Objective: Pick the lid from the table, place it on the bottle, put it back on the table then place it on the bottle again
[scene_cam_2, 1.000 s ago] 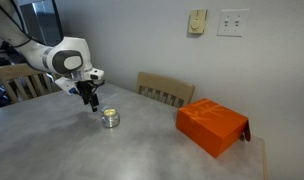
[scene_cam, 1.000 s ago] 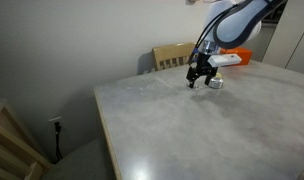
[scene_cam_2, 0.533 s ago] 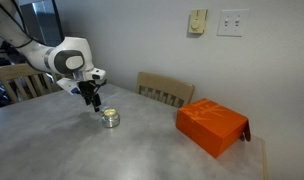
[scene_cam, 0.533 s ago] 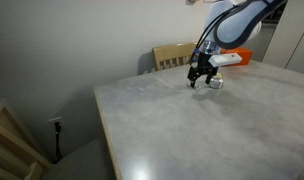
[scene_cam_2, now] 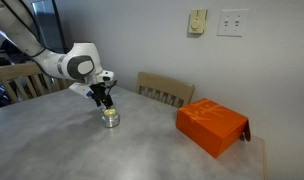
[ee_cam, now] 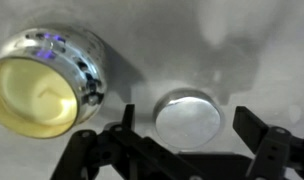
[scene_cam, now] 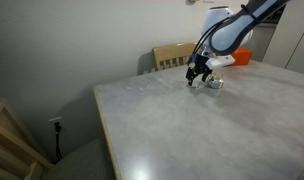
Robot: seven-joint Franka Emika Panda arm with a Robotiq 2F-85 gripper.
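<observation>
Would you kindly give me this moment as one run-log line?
gripper: open, above lid | lid: flat on table, beside bottle | bottle: uncapped | held: nothing

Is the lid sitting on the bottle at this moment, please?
No, in the wrist view the lid lies flat on the table beside the uncovered bottle.
</observation>
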